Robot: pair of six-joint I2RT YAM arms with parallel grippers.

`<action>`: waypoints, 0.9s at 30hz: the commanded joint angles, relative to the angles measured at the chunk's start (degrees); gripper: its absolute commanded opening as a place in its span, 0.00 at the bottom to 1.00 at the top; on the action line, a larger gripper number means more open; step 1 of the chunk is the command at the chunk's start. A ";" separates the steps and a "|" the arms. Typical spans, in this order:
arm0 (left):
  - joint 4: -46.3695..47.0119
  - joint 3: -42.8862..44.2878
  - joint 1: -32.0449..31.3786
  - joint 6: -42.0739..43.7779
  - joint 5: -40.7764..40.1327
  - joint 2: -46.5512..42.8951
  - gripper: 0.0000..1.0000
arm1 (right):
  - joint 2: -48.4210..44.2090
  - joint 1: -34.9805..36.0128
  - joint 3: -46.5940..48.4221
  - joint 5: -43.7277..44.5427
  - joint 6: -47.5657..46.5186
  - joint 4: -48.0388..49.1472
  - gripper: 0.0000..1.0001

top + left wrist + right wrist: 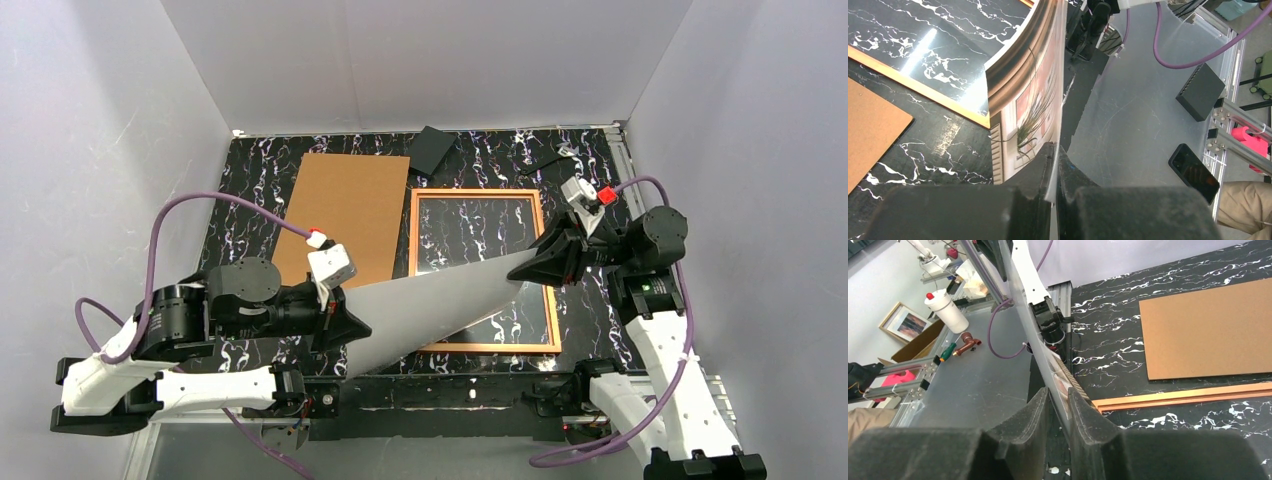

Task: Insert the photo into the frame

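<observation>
The red tabs on the wrist cameras are too small to read.

From above, the photo (440,305) hangs off the table (250,190) between the two arms with its plain grey back up. Its long axis runs from about 8 o'clock to 2 o'clock. It reads as a wedge, broad by the left gripper (352,328) and narrowing to a corner at the right gripper (528,268). It covers the near-left part of the frame (490,347), which lies flat on the marbled mat with its long sides pointing 12 to 6. The cardboard board (345,215) lies at the frame's 9 o'clock, just beside it.

Only the left wrist view clearly shows the printed face, a spiky plant and a pale window. The sheet stands on edge there and bows away towards 12 o'clock. The left fingers (1033,170) are clenched on the photo's near edge. A dark phone (1194,172) lies off the mat at 4 o'clock.

Only the right wrist view shows how the right gripper meets the sheet. The photo runs edge-on between the fingers (1083,415), lying against the right-hand one, with a thin dark gap on the other side. I cannot tell whether they bite. A white bottle (946,310) stands off the mat at 10 o'clock.
</observation>
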 commanded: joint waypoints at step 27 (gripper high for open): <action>2.45 -7.64 -0.18 2.94 -31.90 -8.07 0.98 | 1.50 0.32 20.57 16.85 -9.97 -27.16 0.01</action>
